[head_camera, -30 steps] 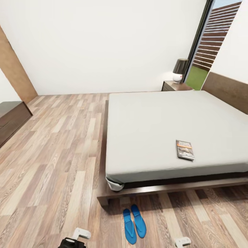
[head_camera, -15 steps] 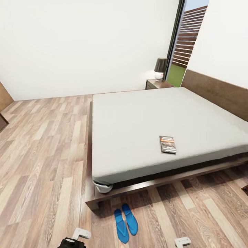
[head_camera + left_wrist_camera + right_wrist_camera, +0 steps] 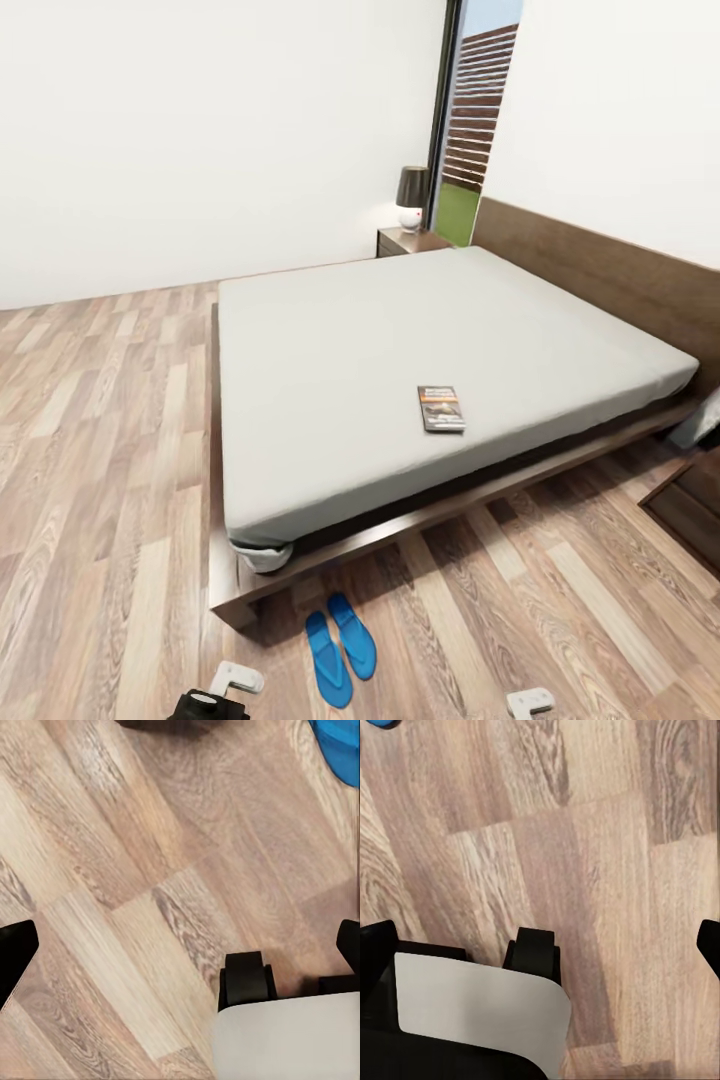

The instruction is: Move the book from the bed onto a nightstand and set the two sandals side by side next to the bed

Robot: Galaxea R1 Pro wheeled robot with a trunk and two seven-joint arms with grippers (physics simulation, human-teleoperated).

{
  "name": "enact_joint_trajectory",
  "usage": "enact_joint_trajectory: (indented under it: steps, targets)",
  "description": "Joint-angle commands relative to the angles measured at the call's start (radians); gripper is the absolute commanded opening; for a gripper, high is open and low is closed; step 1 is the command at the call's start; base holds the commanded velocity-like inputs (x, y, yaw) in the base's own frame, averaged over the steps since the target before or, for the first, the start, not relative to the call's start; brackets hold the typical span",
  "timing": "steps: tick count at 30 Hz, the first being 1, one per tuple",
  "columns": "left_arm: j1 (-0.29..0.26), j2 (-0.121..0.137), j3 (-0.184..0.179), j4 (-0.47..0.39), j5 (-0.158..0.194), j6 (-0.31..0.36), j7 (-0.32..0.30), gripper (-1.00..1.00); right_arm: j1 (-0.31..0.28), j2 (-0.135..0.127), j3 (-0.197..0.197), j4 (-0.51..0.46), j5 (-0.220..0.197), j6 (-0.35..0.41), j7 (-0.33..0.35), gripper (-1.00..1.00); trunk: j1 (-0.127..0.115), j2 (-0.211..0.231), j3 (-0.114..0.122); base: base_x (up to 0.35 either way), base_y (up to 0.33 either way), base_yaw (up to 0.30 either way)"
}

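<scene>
The whole head view has swung since the earlier frames, so the camera has turned rather than the things. The bed (image 3: pixel 400 340) now sits further left in frame, more of its headboard shows, and a dark cabinet corner (image 3: pixel 690 505), possibly the second nightstand, has come in at the right.

The bed runs away from the robot, foot end nearest. The far nightstand (image 3: pixel 405 241) stands by the window beside the headboard, carrying a lamp (image 3: pixel 411 196).

The book (image 3: pixel 441 408) lies flat on the mattress near its closest edge, long axis pointing roughly away from the robot, ahead and well apart from both hands. It lies to the right of centre, so the right arm is the nearer one.

The sandals (image 3: pixel 340 647) lie side by side on the floor, just off the bed's near corner, between the two arms and closer to the left one.

The left gripper (image 3: pixel 232 683) and right gripper (image 3: pixel 530 702) hang low over bare floor. The wrist views show each with fingers spread apart and nothing held.
</scene>
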Motion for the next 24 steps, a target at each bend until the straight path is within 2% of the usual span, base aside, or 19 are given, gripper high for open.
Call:
enact_joint_trajectory:
  steps: [1,24]
  targets:
    - [0.000,0.000,-0.005,-0.002,-0.003,0.007,0.004,1.00,0.000,0.000,-0.001,-0.002,0.011,0.006,0.004,1.00,0.000,0.000,-0.001,0.000,0.000,-0.297]
    - [0.000,0.000,-0.007,-0.002,-0.003,0.005,0.006,1.00,0.000,0.000,0.001,-0.002,0.012,0.006,0.004,1.00,0.000,0.000,-0.001,0.000,0.000,-0.297]
